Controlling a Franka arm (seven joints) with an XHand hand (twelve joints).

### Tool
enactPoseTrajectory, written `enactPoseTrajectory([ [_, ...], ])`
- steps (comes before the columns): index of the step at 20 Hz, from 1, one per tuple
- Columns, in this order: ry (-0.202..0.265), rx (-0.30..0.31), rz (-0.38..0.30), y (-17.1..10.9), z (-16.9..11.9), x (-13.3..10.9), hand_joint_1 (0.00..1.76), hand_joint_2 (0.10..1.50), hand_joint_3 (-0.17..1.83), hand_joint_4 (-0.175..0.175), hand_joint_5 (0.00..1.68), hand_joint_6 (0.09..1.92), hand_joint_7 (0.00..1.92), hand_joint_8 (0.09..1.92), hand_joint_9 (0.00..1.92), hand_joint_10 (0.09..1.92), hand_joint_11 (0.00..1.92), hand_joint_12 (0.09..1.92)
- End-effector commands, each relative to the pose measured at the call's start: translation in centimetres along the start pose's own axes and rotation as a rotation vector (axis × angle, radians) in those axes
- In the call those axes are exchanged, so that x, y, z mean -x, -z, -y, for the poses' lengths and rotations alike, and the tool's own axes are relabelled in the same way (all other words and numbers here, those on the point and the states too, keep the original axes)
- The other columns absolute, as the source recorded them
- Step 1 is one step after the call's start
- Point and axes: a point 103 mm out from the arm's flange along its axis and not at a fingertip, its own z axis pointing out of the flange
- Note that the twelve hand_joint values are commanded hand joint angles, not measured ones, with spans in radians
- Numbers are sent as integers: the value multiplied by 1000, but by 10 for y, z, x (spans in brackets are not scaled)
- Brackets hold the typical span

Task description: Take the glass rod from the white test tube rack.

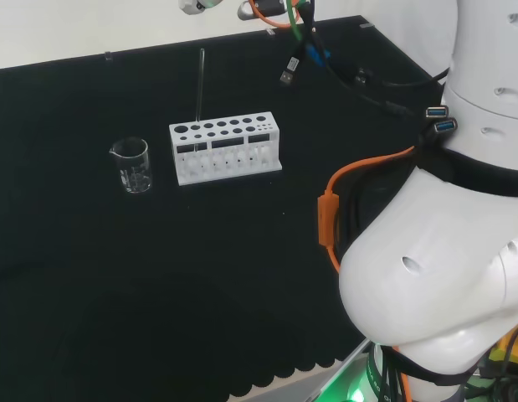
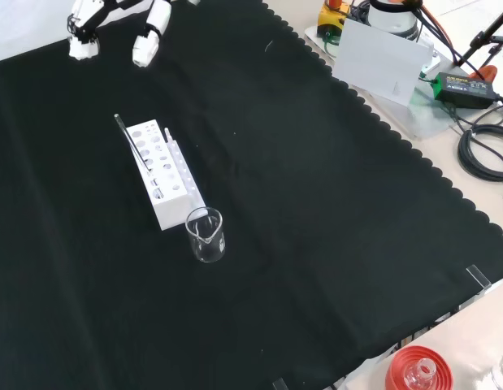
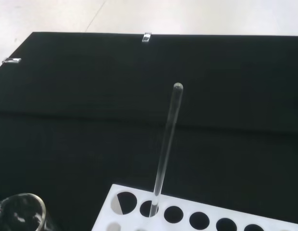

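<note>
A clear glass rod (image 1: 200, 84) stands upright in a hole near one end of the white test tube rack (image 1: 225, 151). In the front view the rod (image 2: 131, 142) leans over the rack (image 2: 162, 175), and the hand (image 2: 149, 36) hovers at the top left, beyond the rack and apart from it. Its fingers (image 2: 83, 36) hang down spread and hold nothing. The wrist view looks down on the rod (image 3: 167, 144), which rises from a hole in the rack (image 3: 197, 219).
An empty glass beaker (image 1: 133, 163) stands next to the rack's rod end, seen also in front (image 2: 206, 236) and wrist (image 3: 21, 214) views. A red ribbed stand (image 2: 418, 370) sits off the cloth's plain edge. Cables and a black box (image 2: 466, 85) lie at the right.
</note>
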Motion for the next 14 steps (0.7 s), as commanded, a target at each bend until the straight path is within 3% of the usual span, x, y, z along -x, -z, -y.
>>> enactPoseTrajectory([
  [1, -3, -10, 1, -11, -10, 4, 593, 989, -175, -90, 302, 661, 497, 842, 727, 798, 646, 1319],
  [14, -9, -67, -31, -42, -28, 13, 531, 999, -175, -92, 317, 671, 553, 835, 756, 786, 672, 1314],
])
